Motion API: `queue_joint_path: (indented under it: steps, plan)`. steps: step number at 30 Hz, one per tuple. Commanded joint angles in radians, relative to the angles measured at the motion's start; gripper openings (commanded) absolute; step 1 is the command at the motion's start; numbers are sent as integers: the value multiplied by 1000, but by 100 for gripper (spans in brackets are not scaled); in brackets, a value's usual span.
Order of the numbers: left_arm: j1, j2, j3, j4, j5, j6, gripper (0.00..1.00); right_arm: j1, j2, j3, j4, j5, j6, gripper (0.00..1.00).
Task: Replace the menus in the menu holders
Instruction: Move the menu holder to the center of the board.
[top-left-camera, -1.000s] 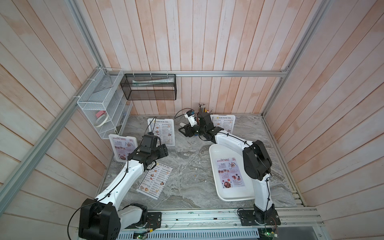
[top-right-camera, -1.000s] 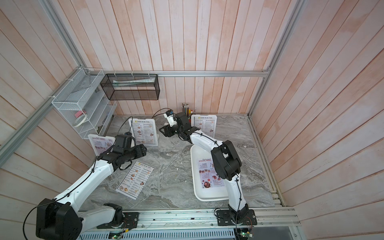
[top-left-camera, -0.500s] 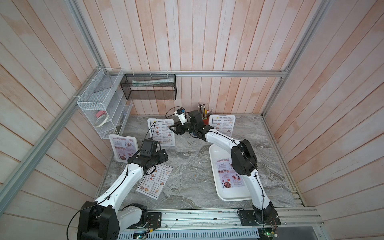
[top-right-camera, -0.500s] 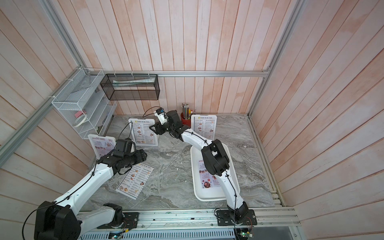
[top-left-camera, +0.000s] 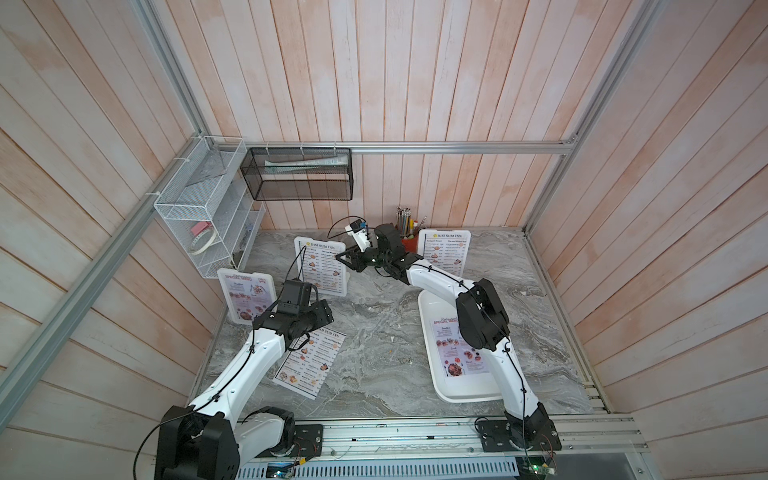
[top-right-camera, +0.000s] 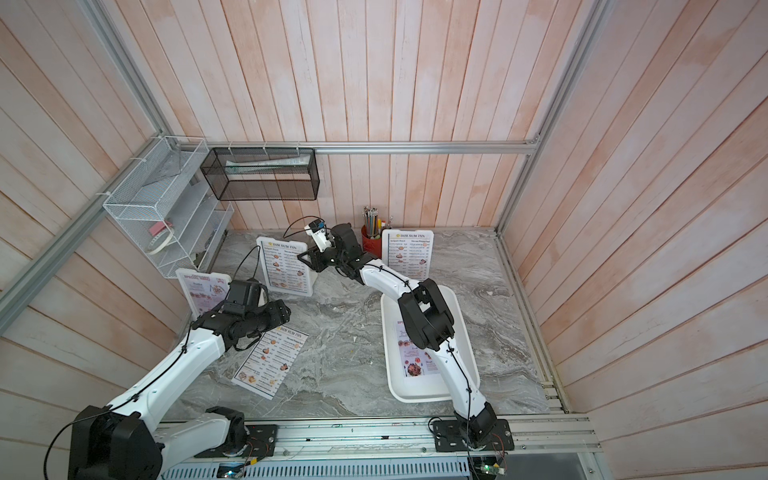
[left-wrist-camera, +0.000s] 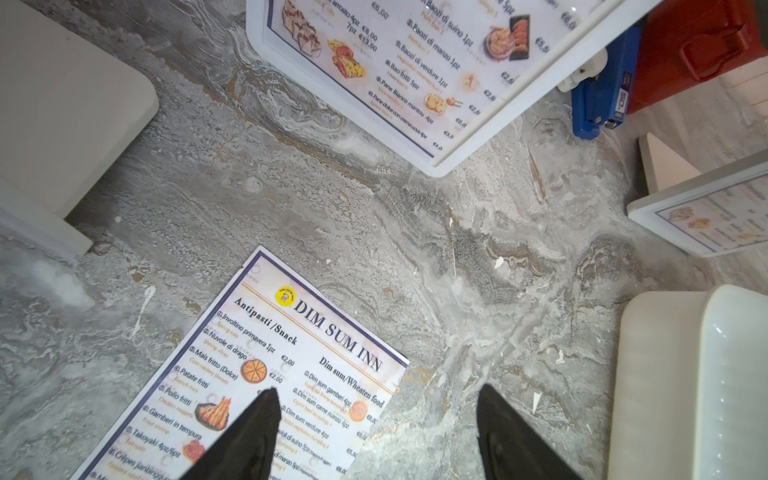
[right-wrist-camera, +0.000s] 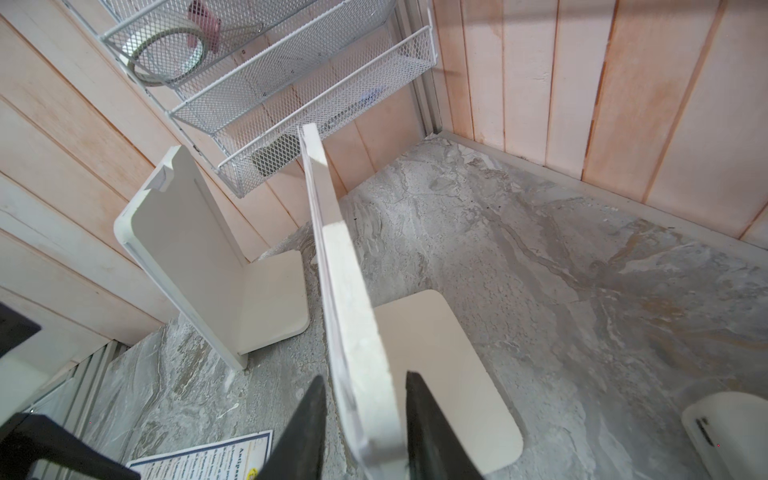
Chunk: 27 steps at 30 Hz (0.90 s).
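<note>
Since the swap likely needs the upper-centre holder (top-left-camera: 318, 274) steadied, right pincer (right-wrist-camera: 365, 376) straddles its edge, clamp unconfirmed; left pincer (left-wrist-camera: 378, 388) released.

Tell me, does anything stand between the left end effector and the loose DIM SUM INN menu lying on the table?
Nothing visible does. The left end effector hangs open directly over the upper part of the loose menu, and no object lies between them.
</note>
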Motion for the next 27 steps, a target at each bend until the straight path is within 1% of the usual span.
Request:
queue_joint_path:
  steps: [1, 4, 7, 14, 17, 23, 27]
  plan:
    - [6, 11, 6, 5, -3, 12, 77, 16, -52, -34, 48, -15, -5, 29]
    - [5, 20, 12, 10, 2, 14, 77, 16, -39, -11, 27, -6, -13, 21]
    - [6, 22, 18, 6, -6, 21, 77, 18, -38, -8, 20, 5, -19, 17]
    - [5, 22, 18, 10, -12, 23, 77, 28, -102, -97, 39, 61, -56, 13]
    - [5, 21, 22, 11, -10, 19, 77, 34, -159, -166, 48, 106, -78, 13]
    - [6, 40, 55, 14, 4, 32, 77, 38, -320, -368, 89, 205, -112, 13]
    - [3, 63, 81, 28, 9, 39, 77, 37, -434, -521, 110, 262, -110, 12]
